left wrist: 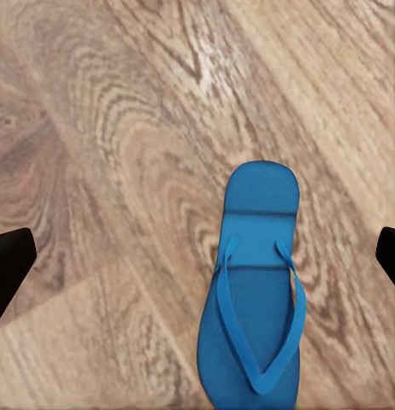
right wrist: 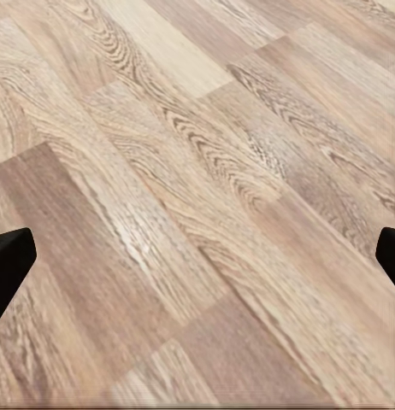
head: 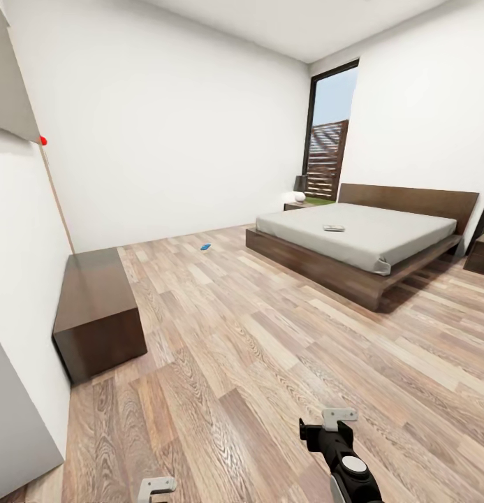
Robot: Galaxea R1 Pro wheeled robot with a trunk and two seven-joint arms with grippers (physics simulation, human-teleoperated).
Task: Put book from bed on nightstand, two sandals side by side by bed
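The bedroom floor (head: 255, 349) is wood plank, pale and mid-brown boards with strong wavy grain, laid on a diagonal across the head view; the walls are plain white; a tall black-framed window (head: 327, 133) at the far corner shows a slatted brown fence. The bed (head: 353, 269) is a low dark-brown platform with a flat headboard and a smooth light-grey mattress with rounded corners; it stands at the far right, its long axis running from the headboard toward the room's middle. The book (head: 334, 228) lies flat on the mattress near its centre, a small thin pale slab, too small to read which way it points. One nightstand (head: 295, 205) sits just beyond the bed's far side under the window, another (head: 480, 255) at the right edge; both are dark and boxy. A small blue sandal (head: 205, 246) lies on the floor well apart from the bed, toward the far wall. A long dark-brown cabinet (head: 95, 314) hugs the left wall. In the left wrist view a second sandal (left wrist: 253, 299) lies flat on the planks, a slim rounded bright-blue sole with a V-shaped thong strap, its length running along the camera's line of sight; the left pincer (left wrist: 197, 256) hangs released above it, black tips spread wide; the right pincer (right wrist: 197, 256) is likewise released over bare planks.
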